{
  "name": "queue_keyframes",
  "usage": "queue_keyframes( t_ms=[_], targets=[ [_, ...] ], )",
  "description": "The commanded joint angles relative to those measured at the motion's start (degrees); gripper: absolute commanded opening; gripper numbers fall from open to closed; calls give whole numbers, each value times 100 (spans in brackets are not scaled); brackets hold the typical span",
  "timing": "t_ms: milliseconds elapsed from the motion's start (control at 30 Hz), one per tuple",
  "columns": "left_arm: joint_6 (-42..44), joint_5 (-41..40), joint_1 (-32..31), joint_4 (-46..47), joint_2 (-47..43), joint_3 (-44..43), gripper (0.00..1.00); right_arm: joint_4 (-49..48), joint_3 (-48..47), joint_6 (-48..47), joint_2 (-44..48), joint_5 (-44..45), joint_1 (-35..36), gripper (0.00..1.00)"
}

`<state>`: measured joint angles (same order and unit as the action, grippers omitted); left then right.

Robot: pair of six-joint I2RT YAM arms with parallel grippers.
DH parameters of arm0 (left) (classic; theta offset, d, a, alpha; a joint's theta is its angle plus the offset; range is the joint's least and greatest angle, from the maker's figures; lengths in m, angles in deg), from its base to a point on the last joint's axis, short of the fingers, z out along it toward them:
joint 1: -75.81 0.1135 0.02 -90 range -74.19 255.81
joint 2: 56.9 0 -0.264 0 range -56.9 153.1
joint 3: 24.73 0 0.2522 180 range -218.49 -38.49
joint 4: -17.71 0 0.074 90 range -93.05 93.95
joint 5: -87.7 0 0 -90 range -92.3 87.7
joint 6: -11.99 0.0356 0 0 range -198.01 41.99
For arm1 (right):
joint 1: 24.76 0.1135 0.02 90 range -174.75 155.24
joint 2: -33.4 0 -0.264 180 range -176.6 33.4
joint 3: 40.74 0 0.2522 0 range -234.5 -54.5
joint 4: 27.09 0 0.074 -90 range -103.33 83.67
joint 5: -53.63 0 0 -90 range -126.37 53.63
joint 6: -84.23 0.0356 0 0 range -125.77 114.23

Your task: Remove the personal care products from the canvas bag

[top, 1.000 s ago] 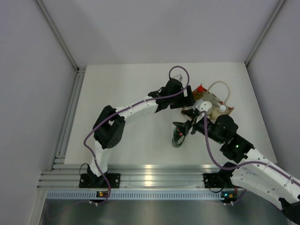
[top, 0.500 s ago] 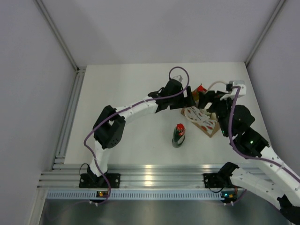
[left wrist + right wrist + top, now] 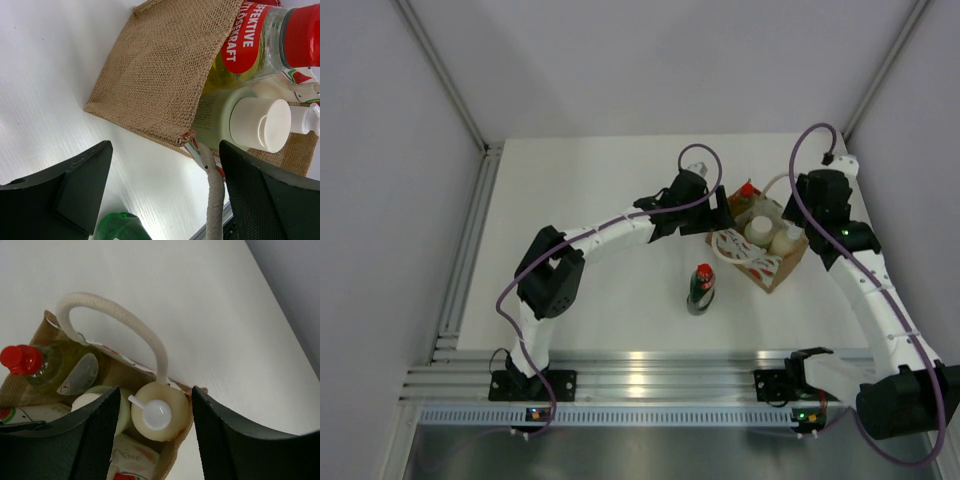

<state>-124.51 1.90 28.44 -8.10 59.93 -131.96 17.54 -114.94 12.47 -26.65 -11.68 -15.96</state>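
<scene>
The canvas bag stands at the right of the table with its mouth up. Inside, the right wrist view shows a cream bottle with a white cap, a pale cylinder and a yellow bottle with a red cap. My right gripper hangs open above the cream bottle, one finger on each side. A dark green bottle with a red cap stands alone on the table. At the bag's left side my left gripper is open, with the bag's corner and rope handle just ahead.
A pale looped handle arches over the bag's far rim, close to the cream bottle. The enclosure's right wall stands near the right arm. White tabletop stretches left of the bag. A metal rail runs along the near edge.
My right gripper moved away from the dark green bottle, which stands alone. The right arm swung back and right, and its gripper now hangs over the bag. The left arm barely moved.
</scene>
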Motion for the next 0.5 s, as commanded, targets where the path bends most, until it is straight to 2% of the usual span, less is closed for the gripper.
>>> queue_keyframes(
  t_ms=[0,200,467],
  targets=[
    [132,-43,-9,177,-390,66,92,498,-328,-48,-287,-570,-106,57],
    [150,-8,-9,177,-346,40,92,490,-126,-171,-437,-737,-106,54],
    [167,63,-9,177,-310,13,92,534,-55,-391,-745,-843,-124,56]
  ],
)
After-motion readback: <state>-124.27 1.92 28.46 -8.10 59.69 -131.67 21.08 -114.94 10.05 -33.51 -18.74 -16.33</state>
